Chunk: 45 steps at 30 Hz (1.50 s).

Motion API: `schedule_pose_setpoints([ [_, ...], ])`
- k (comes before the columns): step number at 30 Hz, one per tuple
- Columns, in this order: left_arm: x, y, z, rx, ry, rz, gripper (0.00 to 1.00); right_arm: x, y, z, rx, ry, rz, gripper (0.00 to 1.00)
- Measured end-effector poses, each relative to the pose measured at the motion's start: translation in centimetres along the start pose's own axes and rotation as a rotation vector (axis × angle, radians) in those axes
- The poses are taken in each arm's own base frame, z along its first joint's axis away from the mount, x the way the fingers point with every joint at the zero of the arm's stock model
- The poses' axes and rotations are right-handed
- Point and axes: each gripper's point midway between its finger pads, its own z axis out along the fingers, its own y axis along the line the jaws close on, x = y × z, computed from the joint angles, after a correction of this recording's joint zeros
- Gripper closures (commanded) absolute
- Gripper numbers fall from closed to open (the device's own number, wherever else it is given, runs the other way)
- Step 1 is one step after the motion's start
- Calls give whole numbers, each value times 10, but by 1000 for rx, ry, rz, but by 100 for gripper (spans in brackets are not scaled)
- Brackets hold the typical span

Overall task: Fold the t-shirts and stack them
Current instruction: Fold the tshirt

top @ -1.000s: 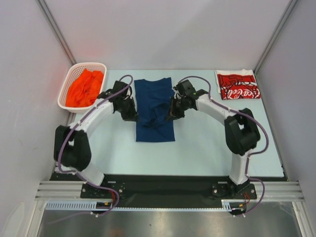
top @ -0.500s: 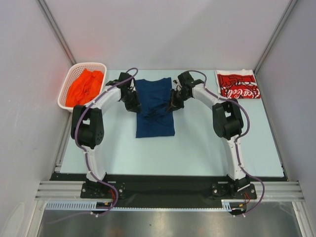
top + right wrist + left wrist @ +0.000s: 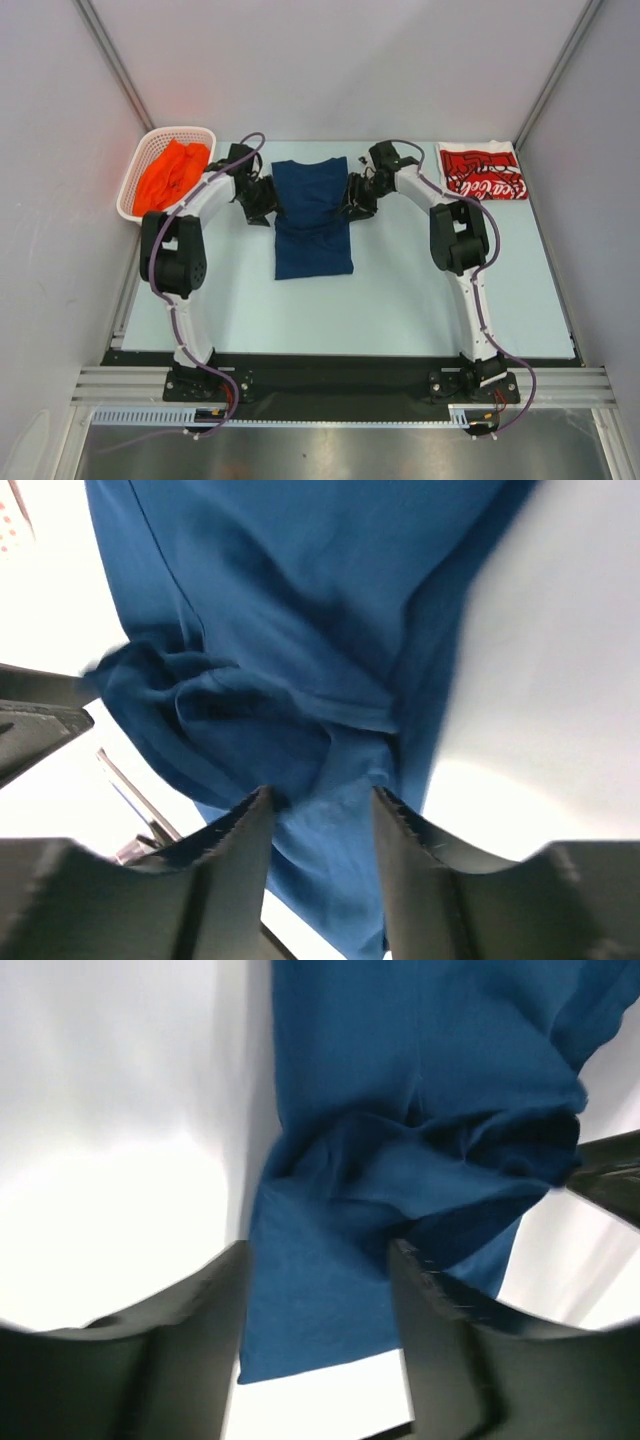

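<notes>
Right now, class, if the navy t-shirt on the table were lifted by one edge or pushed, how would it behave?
The navy t-shirt would probably hang floppy, since its middle bunches into soft folds. It looks light: thin cloth lying flat on the table. Pushed, it would likely wrinkle up rather than slide whole.

Plain white walls box in the pale blue table on three sides, metal struts run up the back corners, aluminium rail and black strip along its near edge, soft even light
</notes>
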Motion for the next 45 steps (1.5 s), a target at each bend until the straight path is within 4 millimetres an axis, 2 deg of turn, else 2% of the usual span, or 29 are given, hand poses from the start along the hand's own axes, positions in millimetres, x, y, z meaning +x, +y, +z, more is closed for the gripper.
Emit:
schedule_pose_setpoints([
  [4,-17,0,-6,27,-44,-16,35,-21,0,-15,-6,-55,4,43],
  [6,-20,-4,-14,43,-72,-8,43,-25,1,-23,3,-72,-2,42],
  [7,-18,-7,-21,55,-82,5,51,-22,3,-25,8,-73,-7,44],
  [9,-7,-14,-35,92,-94,28,63,-8,13,-29,13,-57,-24,46],
  [10,4,-18,-45,117,-90,39,72,2,20,-29,12,-44,-37,50],
  [11,11,-21,-50,136,-87,49,75,12,26,-29,10,-32,-53,51],
  [13,30,-31,-59,193,-72,78,79,38,43,-24,3,4,-90,54],
  [16,56,-41,-54,238,-24,112,80,68,59,-10,4,49,-138,52],
  [18,68,-42,-44,240,12,121,79,79,61,-1,13,65,-154,52],
  [20,75,-43,-38,247,33,125,80,81,57,1,23,68,-145,56],
  [22,76,-43,-34,253,40,122,83,72,49,1,27,49,-125,65],
  [26,75,-45,-24,272,52,115,89,50,35,2,21,4,-101,71],
  [33,76,-38,5,250,102,96,91,24,14,28,16,-26,-71,71],
  [37,64,-42,9,249,82,103,91,-4,5,39,9,-71,-70,71],
  [40,54,-46,6,250,52,111,90,-30,1,33,13,-130,-71,67],
  [45,44,-38,6,222,19,106,88,-71,-3,5,25,-240,-81,66],
])
